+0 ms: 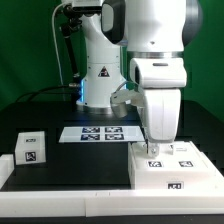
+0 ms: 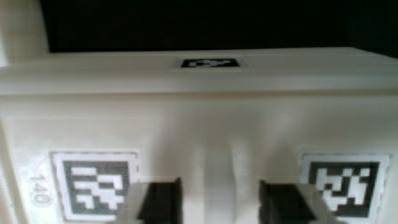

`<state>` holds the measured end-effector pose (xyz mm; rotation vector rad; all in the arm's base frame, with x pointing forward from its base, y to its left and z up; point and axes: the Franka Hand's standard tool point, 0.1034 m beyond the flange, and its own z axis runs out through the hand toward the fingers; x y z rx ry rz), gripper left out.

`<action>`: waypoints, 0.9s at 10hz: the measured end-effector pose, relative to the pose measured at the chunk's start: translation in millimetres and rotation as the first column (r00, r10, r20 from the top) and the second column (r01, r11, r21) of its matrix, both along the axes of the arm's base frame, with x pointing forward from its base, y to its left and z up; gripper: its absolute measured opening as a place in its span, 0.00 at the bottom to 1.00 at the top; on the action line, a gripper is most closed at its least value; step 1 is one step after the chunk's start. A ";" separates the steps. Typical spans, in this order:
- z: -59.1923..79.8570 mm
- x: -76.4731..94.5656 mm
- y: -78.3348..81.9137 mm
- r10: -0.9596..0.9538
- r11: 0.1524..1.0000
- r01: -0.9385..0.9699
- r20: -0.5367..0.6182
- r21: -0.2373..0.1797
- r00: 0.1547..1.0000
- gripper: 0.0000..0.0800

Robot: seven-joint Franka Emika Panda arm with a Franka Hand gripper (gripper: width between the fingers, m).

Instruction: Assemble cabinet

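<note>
Carefully now: your pincer (image 1: 160,146) hangs straight down over the cabinet body (image 1: 200,172), which sits on the black tabletop (image 1: 80,172) toward the exterior view's right. The tips are at or just above its far upper edge. In the wrist view the two dark fingers (image 2: 164,203) stand spread apart, with a raised white ridge showing in the gap. I read the pincer as released and gripping nothing, though I cannot tell whether the tips already touch the plastic. My judgement is that the step in hand is letting go of this body and backing off. To do it well, make sure the ridge between the fingers is free before you lift. Keep the fingers parallel to that edge and go up slowly, because a skewed pull on smooth plastic would likely twist the box as the hand leaves. The arm (image 1: 150,40) reaches forward from its base with the wrist vertical and the hand pointing straight at the tabletop. The small drawer block (image 1: 30,152) lies well apart at the exterior view's left, and the marker board (image 1: 100,133) lies between them, farther back, so neither crowds your retreat.
</note>
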<state>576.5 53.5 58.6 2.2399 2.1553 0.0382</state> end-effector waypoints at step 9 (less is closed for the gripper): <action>40.7 -34.2 -12.8 -0.154 0.988 0.149 0.148 0.041 0.977 1.00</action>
